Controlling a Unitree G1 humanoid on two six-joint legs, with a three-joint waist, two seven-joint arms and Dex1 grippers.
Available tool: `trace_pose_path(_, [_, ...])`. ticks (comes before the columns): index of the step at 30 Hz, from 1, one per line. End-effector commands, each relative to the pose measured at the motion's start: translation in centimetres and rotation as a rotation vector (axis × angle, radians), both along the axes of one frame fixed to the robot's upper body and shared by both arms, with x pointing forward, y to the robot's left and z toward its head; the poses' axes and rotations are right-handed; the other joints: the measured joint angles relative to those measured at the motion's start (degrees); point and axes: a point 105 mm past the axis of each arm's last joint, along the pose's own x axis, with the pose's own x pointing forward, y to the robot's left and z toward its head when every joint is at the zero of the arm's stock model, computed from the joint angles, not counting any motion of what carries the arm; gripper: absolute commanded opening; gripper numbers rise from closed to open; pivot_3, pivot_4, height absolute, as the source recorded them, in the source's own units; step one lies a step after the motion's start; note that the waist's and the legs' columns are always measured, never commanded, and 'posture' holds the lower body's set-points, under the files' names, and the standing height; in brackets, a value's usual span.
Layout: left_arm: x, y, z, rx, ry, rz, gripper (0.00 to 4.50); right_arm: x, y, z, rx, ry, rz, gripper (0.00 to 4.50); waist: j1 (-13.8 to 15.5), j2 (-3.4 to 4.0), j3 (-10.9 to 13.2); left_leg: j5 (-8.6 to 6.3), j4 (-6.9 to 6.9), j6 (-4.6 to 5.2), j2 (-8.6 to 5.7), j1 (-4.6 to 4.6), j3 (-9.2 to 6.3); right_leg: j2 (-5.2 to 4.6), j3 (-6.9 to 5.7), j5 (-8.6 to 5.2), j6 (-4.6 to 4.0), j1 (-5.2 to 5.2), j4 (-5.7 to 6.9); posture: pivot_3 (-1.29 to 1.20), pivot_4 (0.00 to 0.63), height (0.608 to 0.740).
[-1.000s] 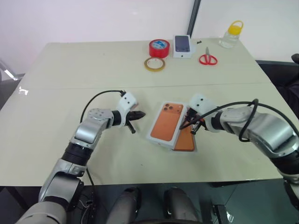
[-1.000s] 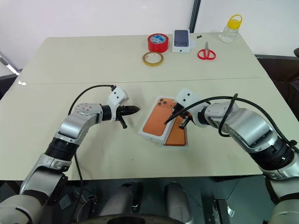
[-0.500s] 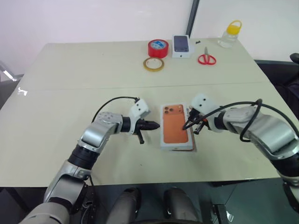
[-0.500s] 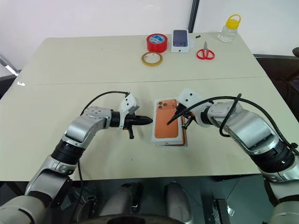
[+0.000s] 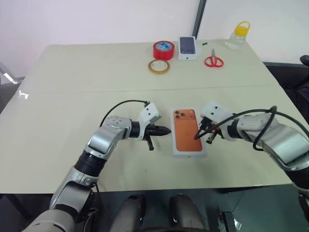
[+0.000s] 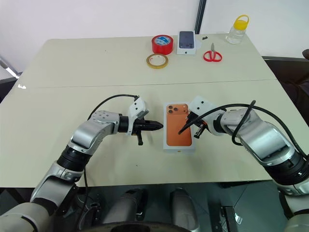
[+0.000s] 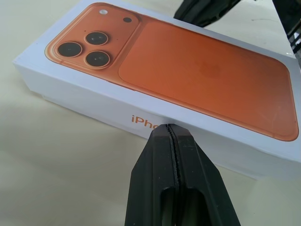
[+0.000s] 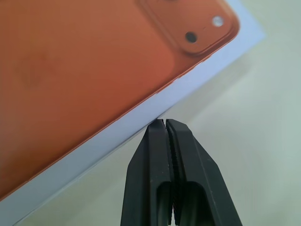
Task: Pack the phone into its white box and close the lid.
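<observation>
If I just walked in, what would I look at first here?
Probably the white box with the bright orange phone picture on its lid, lying in the middle of the table. The left gripper and the right gripper point at it from either side, both with fingers shut. At the far edge you'd notice a red tape roll and red-handled scissors.

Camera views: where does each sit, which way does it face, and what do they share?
Head stereo pair: above, looking down over both arms at the table.
Left wrist: along the shut left gripper, at the lid side.
Right wrist: along the shut right gripper, at the lid's opposite edge.
Shared: the orange-printed lid.
</observation>
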Motion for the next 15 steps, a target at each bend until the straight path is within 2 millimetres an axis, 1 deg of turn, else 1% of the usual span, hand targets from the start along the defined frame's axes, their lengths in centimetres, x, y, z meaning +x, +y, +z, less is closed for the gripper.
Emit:
trace_pose_path(1, [-0.86, -1.26, 1.17, -0.024, -0.041, -0.061, 0.00, -0.30, 0.95, 0.98, 0.011, -0.040, 0.054, 0.08, 0.0, 0.00, 0.0, 0.00, 0.00, 0.00, 0.00, 0.00, 0.00, 0.00, 0.00, 0.00, 0.00, 0.00, 0.00, 0.00, 0.150, 0.740])
trace_pose_path(10, [-1.17, -1.08, 0.62, 0.003, -0.029, -0.075, 0.00, -0.70, 0.88, 0.70, 0.002, -0.026, 0.064, 0.08, 0.0, 0.00, 0.0, 0.00, 0.00, 0.00, 0.00, 0.00, 0.00, 0.00, 0.00, 0.00, 0.00, 0.00, 0.00, 0.00, 0.150, 0.740])
trace_pose_path(15, [-0.70, -0.72, 0.49, 0.009, -0.034, -0.047, 0.00, -0.67, 0.58, 0.74, -0.011, -0.034, 0.058, 0.08, 0.0, -0.01, 0.0, 0.00, 0.00, 0.00, 0.00, 0.00, 0.00, 0.00, 0.00, 0.00, 0.00, 0.00, 0.00, 0.00, 0.150, 0.740])
